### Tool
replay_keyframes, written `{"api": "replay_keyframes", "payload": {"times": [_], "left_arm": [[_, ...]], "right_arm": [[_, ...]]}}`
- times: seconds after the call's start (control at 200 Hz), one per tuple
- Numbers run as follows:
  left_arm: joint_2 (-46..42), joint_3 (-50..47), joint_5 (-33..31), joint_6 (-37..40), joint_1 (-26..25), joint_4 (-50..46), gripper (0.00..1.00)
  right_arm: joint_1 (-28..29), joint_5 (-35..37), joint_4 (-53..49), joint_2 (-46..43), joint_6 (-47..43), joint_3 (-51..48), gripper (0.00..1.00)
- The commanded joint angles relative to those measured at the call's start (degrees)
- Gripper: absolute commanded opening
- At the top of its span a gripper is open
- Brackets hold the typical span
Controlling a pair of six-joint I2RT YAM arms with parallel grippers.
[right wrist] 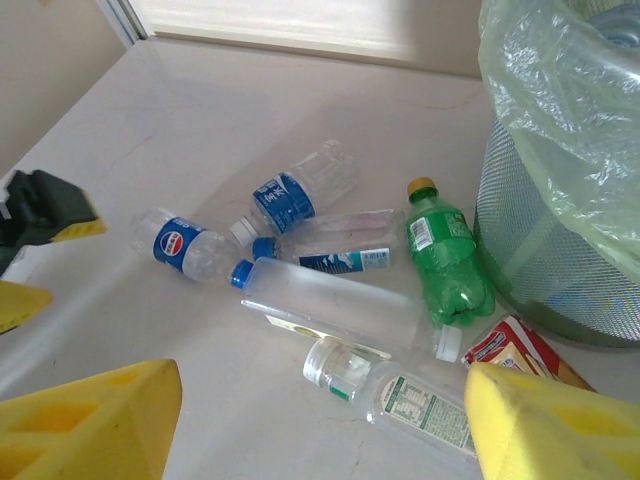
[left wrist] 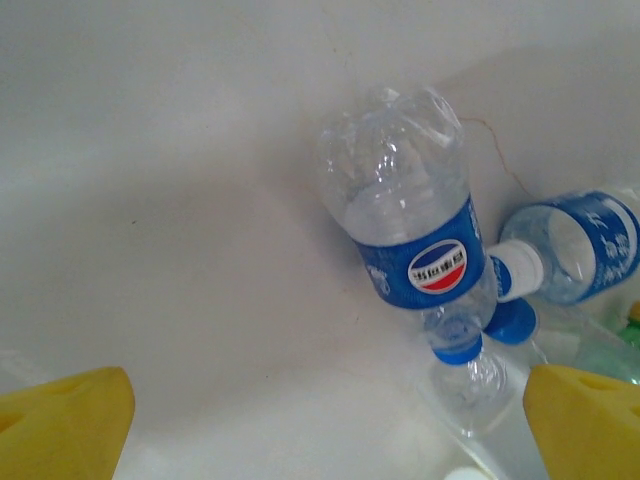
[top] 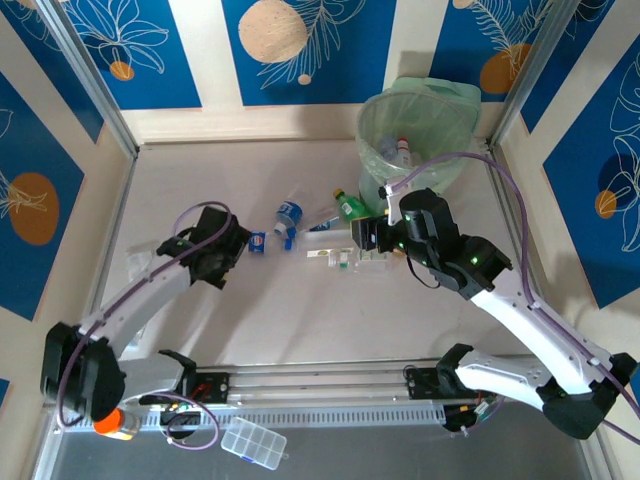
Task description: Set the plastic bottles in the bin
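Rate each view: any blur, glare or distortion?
Top external view: evenly lit and sharp, though the metal frame post leans, a wide-angle effect. Left wrist view: the crushed clear bottle with the blue label is fairly sharp, the yellow finger pads soft. Right wrist view: the pale wall strip at the top is blown out, the green plastic bottle crisp, the near pads blurred.

Overhead view; two close wrist views, shared blue-labelled bottle [left wrist: 415,250]

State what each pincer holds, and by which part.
Nothing is held: the left pincer and the right pincer both stand open, with bottles lying loose on the table.
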Motion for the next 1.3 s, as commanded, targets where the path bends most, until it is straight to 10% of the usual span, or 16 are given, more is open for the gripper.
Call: {"api": "replay_keyframes", "payload": {"times": [0.0,0.68,1.295], "left_arm": [[4.30,2.64,-1.33,-5.41,0.72,1.80,0.99],[27.39,10.58,-3.18,-7.07,2.18,11.83,0.91],[25.76,6.84,-3.12,-2.17,4.68,13.56,0.60]], "right_arm": [[-0.23,0.86,1.22,-1.94,-1.93,-0.32,0.75],[-2.01,-2.15,0.23,-3.12,2.05,-2.31,0.75],[-2.94,-5.27,0.81,-1.75,2.13,-1.99,0.75]]}}
